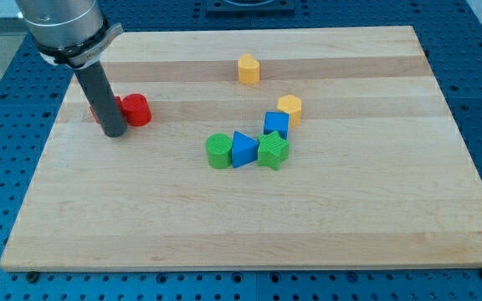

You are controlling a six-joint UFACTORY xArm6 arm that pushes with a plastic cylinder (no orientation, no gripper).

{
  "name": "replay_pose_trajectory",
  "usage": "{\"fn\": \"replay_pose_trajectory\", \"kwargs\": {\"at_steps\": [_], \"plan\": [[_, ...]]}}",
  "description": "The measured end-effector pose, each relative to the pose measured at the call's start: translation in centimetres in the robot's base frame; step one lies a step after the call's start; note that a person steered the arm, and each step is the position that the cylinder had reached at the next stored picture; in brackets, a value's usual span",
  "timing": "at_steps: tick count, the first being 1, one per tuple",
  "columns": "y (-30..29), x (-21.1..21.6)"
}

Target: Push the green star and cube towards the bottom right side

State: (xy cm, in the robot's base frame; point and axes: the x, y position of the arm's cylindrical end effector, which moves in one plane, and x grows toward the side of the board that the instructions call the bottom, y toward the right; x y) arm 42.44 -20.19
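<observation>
Green star (273, 150) sits near the middle of the wooden board (249, 234), and serves as my landmark for the rest. Touching it on the view's left is a blue triangular block (243, 150), and beyond that a green round block (218, 151), the three forming a short row. Just behind the star, touching its upper edge, is the blue cube (276, 124), with a yellow block (289, 107) close behind that. Farther toward the view's top stands another yellow block (248, 68). Well to the star's left lie two red blocks (136, 109), one partly hidden by my rod. My tip (114, 132) rests there, far from the star; it has no pincer, so nothing is grasped.

Star and cube look light, rigid and likely to slide easily, perhaps turning if struck off-centre. I judge the best contact is on their upper-left faces, pressing toward the bottom right.
</observation>
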Motion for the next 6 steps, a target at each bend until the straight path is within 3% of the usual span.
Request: {"fn": "replay_pose_trajectory", "kwargs": {"at_steps": [1, 2, 3, 4, 5, 6], "plan": [[0.5, 0.8], [6.2, 3.5], [13.6, 1.6], [16.5, -4.2], [17.8, -3.0], [19.8, 1.1]]}}
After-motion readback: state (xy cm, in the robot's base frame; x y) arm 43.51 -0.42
